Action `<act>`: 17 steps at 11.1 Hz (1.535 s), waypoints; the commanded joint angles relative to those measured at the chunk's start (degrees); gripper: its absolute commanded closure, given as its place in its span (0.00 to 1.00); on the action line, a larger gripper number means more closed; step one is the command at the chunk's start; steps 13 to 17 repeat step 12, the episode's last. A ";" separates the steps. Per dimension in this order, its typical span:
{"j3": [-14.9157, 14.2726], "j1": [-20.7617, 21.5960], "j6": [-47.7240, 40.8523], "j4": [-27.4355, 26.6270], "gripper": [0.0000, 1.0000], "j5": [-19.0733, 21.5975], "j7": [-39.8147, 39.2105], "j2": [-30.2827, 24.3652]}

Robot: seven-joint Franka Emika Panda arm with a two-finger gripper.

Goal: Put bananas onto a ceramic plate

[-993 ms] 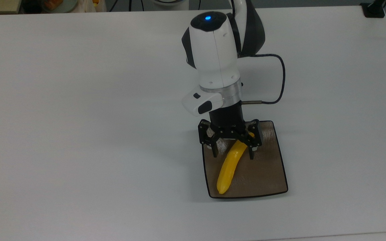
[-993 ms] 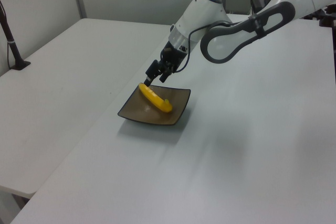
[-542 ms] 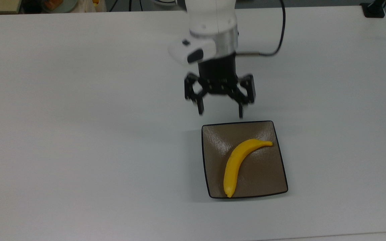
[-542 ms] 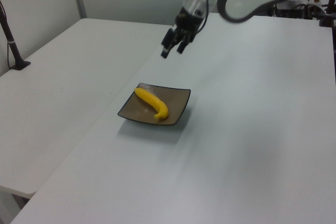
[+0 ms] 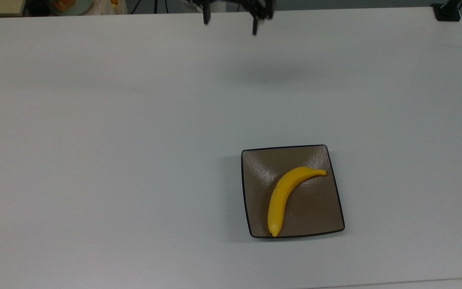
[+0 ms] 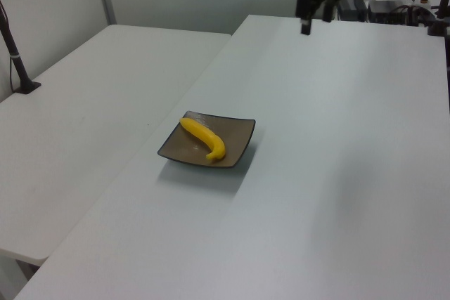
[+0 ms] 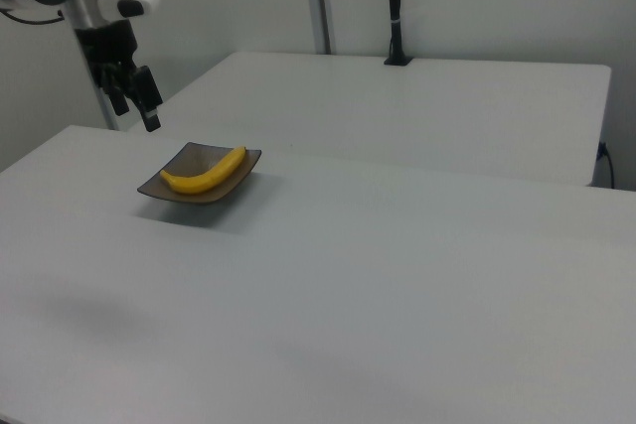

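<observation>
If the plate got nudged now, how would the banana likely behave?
The banana looks smooth and glossy, probably light plastic, so it may slide on the glossy plate. Its curve lies flat, so rolling seems unlikely. One tip sits near the rim, so it could slip off there.

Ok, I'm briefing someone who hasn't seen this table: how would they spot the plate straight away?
Look at the big white table. In the top view, the ceramic plate sits toward its lower right. It is square, glossy brown with a thin black rim, and a yellow banana lies across it.
</observation>
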 commanded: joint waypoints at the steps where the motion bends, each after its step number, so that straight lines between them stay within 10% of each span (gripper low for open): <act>1: -4.13 0.28 -4.56 -6.26 0.00 0.00 -8.73 -7.68; 6: -7.49 0.11 3.40 -10.39 0.00 1.33 -26.25 -7.97; 17: -7.40 0.29 3.87 -10.49 0.00 1.41 -25.65 -7.44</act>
